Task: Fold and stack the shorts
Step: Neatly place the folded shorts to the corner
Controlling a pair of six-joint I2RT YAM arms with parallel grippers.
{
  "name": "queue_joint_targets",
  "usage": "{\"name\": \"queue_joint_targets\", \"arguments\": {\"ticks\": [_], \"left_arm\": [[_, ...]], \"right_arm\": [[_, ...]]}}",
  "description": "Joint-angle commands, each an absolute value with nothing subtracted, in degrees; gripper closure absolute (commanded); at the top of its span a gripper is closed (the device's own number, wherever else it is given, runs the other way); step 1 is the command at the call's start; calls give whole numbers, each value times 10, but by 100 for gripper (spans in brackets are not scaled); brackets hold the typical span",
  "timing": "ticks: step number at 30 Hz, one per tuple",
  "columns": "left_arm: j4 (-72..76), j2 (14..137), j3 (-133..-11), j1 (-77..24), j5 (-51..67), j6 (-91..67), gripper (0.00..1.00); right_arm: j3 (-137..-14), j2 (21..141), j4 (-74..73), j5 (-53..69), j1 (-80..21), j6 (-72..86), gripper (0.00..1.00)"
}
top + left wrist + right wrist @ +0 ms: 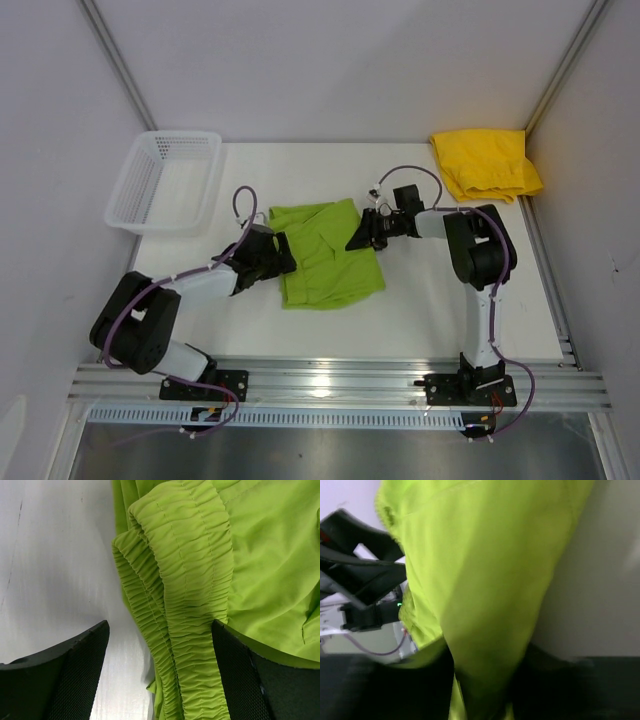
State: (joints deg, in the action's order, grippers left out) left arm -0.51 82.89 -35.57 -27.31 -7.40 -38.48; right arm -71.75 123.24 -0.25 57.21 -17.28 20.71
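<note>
Green shorts (pixel 325 255) lie flat mid-frame on the table (pixel 420 300); yellow shorts (pixel 487 165) sit bunched at upper right, probably the other half of the stack. Left gripper (pixel 160 630) is spread wide and straddles the gathered waistband (pixel 190 605) without pinching. Right gripper (pixel 358 240) is at the shorts' right edge with cloth between its jaws (wrist view blurred) — clamped or not, I cannot tell.

Green shorts (pixel 325 255): plain lime green, no print. Waistband (pixel 185 580): same green, finely ribbed by gathers, crossed by stitched lines. Yellow shorts (pixel 485 165): plain bright yellow. Basket (pixel 165 180): white, open mesh pattern. Table (pixel 430 300): plain white. Arms (pixel 135 325): black with white sections. Cables (pixel 410 168): purple. Left gripper (pixel 160 630): black, pads (pixel 80 675) showing a fine grid texture.
</note>
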Motion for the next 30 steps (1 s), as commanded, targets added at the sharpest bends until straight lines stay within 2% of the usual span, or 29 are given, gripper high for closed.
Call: {"name": "queue_joint_targets", "arguments": {"ticks": [1,3,4,8,21,30], "left_arm": [[-24,846,-370,-286,-71,-379,14],[-28,848,-380,-290,-70,-379,14],[-29,849,-385,-295,-70,-380,14],[-34,850,-396,-302,-68,-379,14],[-54,809,-372,-309,-61,-381,14],[-104,724,-348,-330,-75,-379,14]], "right_arm": [[-744,1223,-41,504,-165,199,66],[-751,1211,-49,483,-154,200,74],[-757,1209,-58,467,-150,199,86],[-787,1213,-76,461,-128,195,100],[-952,1282,-145,430,-70,171,100],[-1141,1377,-194,411,-35,184,100]]}}
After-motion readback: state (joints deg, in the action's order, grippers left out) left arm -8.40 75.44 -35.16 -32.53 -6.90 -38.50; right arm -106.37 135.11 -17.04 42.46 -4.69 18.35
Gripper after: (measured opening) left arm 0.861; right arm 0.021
